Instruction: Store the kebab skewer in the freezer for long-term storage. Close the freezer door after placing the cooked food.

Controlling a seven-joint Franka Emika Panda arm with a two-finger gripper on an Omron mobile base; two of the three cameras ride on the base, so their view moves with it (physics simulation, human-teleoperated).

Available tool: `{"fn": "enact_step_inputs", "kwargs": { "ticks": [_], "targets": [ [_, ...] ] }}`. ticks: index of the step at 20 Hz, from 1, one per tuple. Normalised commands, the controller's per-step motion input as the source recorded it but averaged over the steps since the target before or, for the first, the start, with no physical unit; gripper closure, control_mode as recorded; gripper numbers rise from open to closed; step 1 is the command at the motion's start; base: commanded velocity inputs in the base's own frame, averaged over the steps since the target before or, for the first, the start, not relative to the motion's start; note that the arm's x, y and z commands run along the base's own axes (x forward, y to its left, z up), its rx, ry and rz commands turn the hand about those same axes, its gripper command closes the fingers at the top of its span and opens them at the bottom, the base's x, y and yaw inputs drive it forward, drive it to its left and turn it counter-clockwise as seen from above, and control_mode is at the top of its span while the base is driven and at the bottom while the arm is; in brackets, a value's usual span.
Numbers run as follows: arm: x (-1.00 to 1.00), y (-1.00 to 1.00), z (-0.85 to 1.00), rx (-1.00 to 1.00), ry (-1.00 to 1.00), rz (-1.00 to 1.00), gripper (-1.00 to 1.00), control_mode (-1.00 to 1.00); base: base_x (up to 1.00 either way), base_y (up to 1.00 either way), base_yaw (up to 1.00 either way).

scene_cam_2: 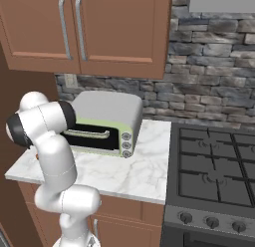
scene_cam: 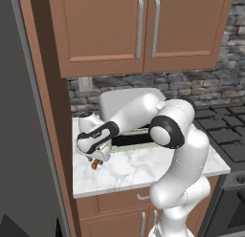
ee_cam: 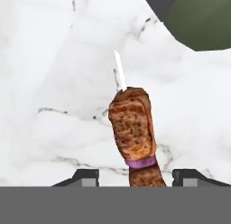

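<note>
White marble tabletop (scene_cam: 139, 169), near left edge: brown-orange meat kebab skewer (ee_cam: 134, 128) lies flat between pincer (ee_cam: 134, 177) tips, jaws apart, not yet clamped. You centre on meat chunk, squeeze gently, lift level toward grey freezer (scene_cam: 21, 135).

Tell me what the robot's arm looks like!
The arm is smooth, round and shiny white, like fat tubes joined together, with black rings at its joints. Its end effector is white with black parts and two small dark fingertips.
</note>
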Motion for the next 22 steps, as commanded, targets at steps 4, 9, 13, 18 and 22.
{"fn": "enact_step_inputs", "kwargs": {
  "ticks": [4, 9, 13, 18, 22],
  "targets": [
    [-0.03, 0.0, -0.08, 0.0, 0.0, 0.0, 1.0, -1.0, 0.0, 0.0, 0.0],
    [-0.01, 0.0, -0.06, 0.0, 0.0, 0.0, 1.0, -1.0, 0.0, 0.0, 0.0],
    [0.0, 0.0, -0.03, 0.0, -0.01, 0.0, 1.0, -1.0, 0.0, 0.0, 0.0],
    [-0.05, 0.0, 0.0, 0.0, -0.01, 0.0, 1.0, -1.0, 0.0, 0.0, 0.0],
    [-0.4, -0.07, 0.2, 0.0, -0.06, -0.01, 1.0, -1.0, 0.0, 0.0, 0.0]
  ]
}}
